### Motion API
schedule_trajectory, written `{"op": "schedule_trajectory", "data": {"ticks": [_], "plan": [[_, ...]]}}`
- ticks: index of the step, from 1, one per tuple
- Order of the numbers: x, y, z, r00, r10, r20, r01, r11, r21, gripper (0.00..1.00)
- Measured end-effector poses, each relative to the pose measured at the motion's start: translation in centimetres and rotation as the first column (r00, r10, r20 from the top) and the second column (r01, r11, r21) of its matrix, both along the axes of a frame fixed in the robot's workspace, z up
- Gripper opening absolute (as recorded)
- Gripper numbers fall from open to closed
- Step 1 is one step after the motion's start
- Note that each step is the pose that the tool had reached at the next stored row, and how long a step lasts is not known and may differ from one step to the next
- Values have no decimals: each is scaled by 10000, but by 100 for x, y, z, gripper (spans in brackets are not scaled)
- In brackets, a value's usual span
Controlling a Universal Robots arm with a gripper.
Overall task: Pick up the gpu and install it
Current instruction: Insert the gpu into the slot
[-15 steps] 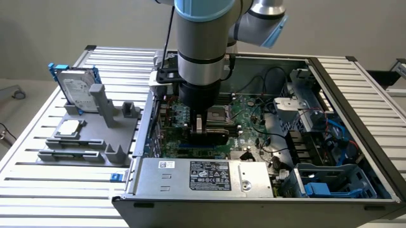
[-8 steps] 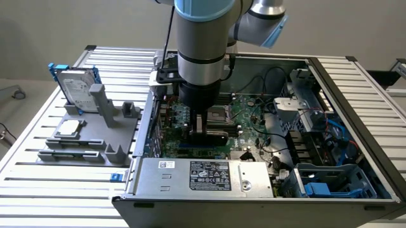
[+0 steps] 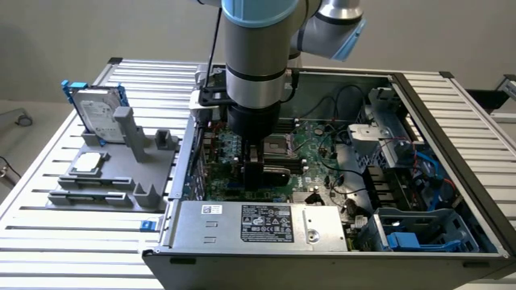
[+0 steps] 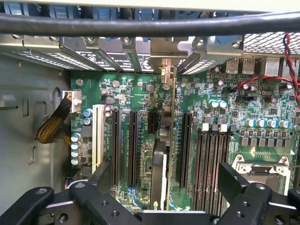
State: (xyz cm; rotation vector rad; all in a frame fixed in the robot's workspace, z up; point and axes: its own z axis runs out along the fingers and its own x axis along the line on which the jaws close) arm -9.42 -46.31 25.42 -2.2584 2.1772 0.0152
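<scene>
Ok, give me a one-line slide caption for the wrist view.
Open gripper above the graphics card, which stands edge-on in the green motherboard, among its long black slots.

Open computer case [image 3: 419,90]: the top is uncovered, so access is from above, bounded by the power supply [image 3: 254,225] along the near wall and the drive cage [image 3: 427,232] with loose cables [image 3: 347,96] toward the exterior view's right. Motherboard [image 4: 225,122]: the gripper [image 4: 164,183] and the gpu [image 4: 161,159], standing edge-on, occupy the lane between the long black expansion slots [image 4: 124,145], with the rear bracket row [image 4: 136,51] closing the far end. Outside the case, on the exterior view's left, the grey parts holder [image 3: 121,175] with its upright hard drive [image 3: 96,115] rises from the slatted table [image 3: 72,235].
</scene>
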Motion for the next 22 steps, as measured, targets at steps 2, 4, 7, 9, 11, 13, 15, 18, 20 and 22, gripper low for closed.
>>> {"op": "schedule_trajectory", "data": {"ticks": [2,4,7,9,11,13,15,18,20,22], "plan": [[0,0,0,10000,0,0,0,10000,0,99],[0,0,0,10000,0,0,0,10000,1,99],[0,0,0,10000,0,0,0,10000,1,99],[0,0,0,10000,0,0,0,10000,0,99],[0,0,0,10000,0,0,0,10000,0,99],[0,0,0,10000,0,0,0,10000,0,99],[0,0,0,10000,0,0,0,10000,0,99],[0,0,28,10000,0,-1,0,10000,-1,99],[0,0,81,10000,-1,0,1,10000,1,99],[0,0,147,10000,0,0,0,10000,-1,99]]}}
